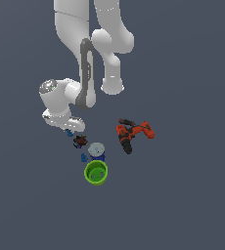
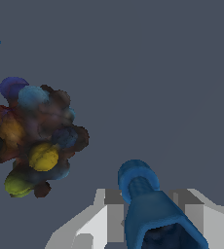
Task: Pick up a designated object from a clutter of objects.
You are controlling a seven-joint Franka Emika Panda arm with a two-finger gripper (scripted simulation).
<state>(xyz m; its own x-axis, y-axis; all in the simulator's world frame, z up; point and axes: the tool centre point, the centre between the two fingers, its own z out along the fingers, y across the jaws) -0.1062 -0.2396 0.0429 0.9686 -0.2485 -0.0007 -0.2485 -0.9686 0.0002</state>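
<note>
1. Gripper point(image 2: 148, 214): seen in the wrist view with both pale fingers point(image 2: 194, 211) flanking a blue piece. By the look of it, clamped on that piece; in the exterior view the gripper point(image 1: 69, 130) sits low over the floor.
2. Blue peg point(image 2: 145, 204): the designated object, knobbly and elongated, lodged between the fingers with its rounded end protruding. Whether it has left the floor cannot be told. In the exterior view only a speck of blue point(image 1: 69, 132) shows under the hand.
3. Dark multicoloured item point(image 2: 36, 141): lumpy, red-black with yellow and blue knobs, near the peg but apart from it.
4. Blue can point(image 1: 97, 152): pale lid, beyond the dark item point(image 1: 79, 141); a second tiny blue piece point(image 1: 83, 157) lies just beside it.
5. Green cup point(image 1: 96, 173): just beyond the can.
6. Power drill point(image 1: 132, 133): orange and black, well apart toward the exterior view's right.
7. Risk: the peg is small and knobbly, so a hold on its uneven surface may let it pivot or slip out during lifting. Sideways drift could nudge the dark item.
</note>
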